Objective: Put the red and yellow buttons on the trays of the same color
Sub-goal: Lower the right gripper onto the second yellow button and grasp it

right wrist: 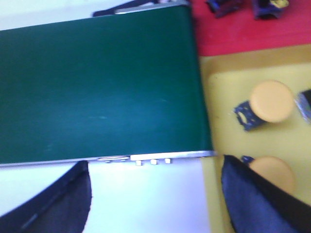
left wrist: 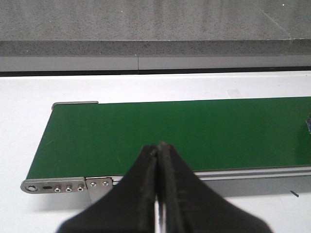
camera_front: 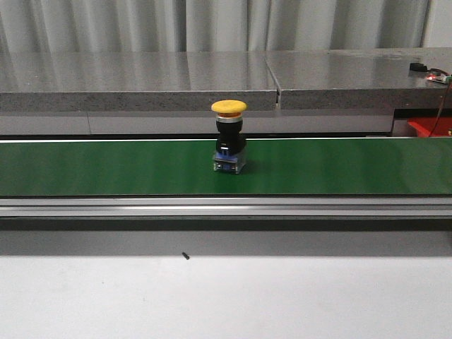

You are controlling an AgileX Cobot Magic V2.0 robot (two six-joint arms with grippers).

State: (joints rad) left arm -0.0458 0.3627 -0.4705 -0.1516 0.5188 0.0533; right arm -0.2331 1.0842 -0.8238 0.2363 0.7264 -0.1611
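Grey stone counters back a green conveyor belt [camera_front: 106,168], where one yellow button [camera_front: 229,136] stands upright near mid-belt, untouched by either arm. The step in hand looks like moving the right gripper toward it. The left gripper [left wrist: 159,150] is pinched closed and empty; the right gripper [right wrist: 155,179] is spread wide above the yellow tray [right wrist: 223,111], at three o'clock of the belt end, already holding yellow buttons. Next comes a grasp under the cap. The red tray [right wrist: 243,31] is cropped, its contents probably button bases.
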